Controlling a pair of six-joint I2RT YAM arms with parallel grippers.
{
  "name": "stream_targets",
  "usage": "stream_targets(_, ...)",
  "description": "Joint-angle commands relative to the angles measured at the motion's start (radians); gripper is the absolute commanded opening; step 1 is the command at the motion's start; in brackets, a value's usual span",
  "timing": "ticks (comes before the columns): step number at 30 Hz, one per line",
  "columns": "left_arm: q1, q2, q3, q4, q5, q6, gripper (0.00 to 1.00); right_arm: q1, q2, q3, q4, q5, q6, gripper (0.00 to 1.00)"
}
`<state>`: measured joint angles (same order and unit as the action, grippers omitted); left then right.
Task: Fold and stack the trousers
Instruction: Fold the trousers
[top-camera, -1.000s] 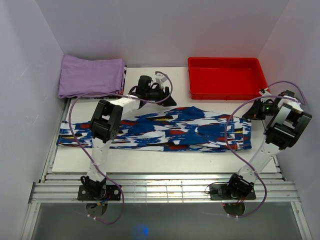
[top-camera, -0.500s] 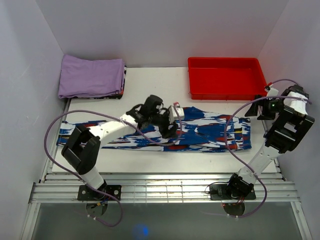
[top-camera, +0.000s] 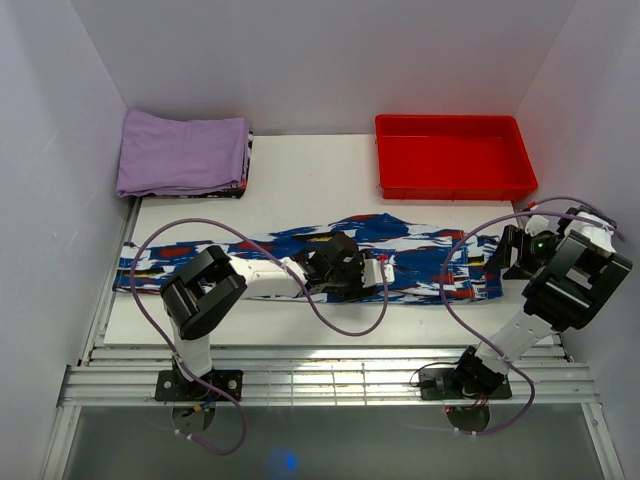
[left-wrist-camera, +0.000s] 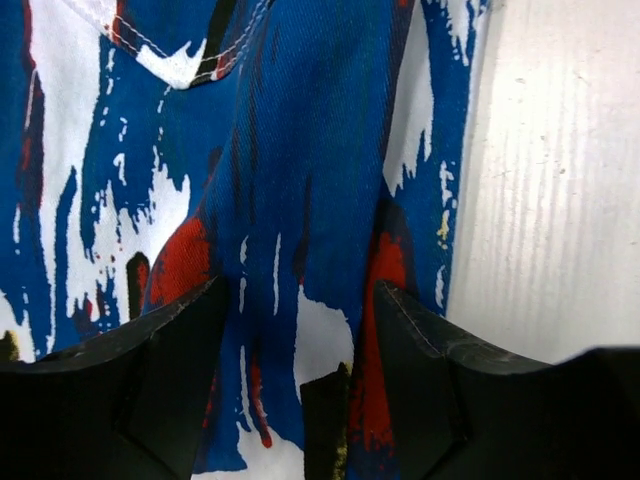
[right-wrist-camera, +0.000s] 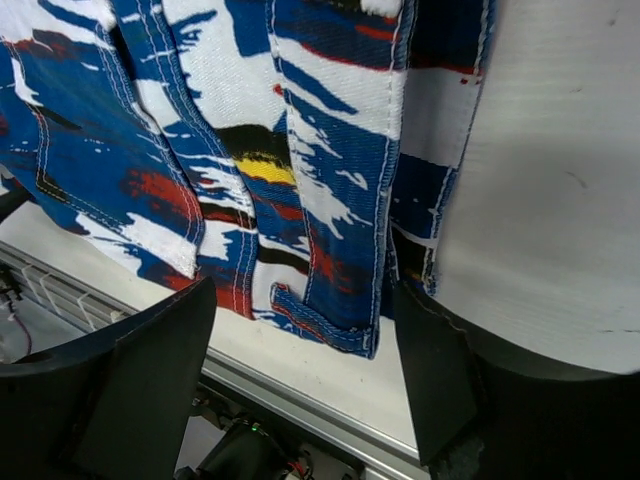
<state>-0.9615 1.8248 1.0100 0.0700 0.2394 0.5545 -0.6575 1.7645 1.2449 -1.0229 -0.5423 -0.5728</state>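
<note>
- One pair of trousers (top-camera: 300, 262) lies spread across the worktop (top-camera: 300, 180);
- left gripper (left-wrist-camera: 300, 300) wide, empty, over their middle;
- right gripper (right-wrist-camera: 300, 290) wide, empty, over their right end.

The left arm (top-camera: 265, 278) covers part of the trousers (top-camera: 430, 262).
</note>
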Motion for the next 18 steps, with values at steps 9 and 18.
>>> stream_targets(9,-0.032,-0.012,0.012,0.085,-0.069,0.039,0.55,-0.001,0.036,-0.019,0.015,-0.074,0.03,0.51)
stream_targets(18,-0.034,-0.035,0.01,0.062,-0.032,-0.002,0.06,-0.001,0.055,0.112,-0.046,-0.07,0.027,0.08)
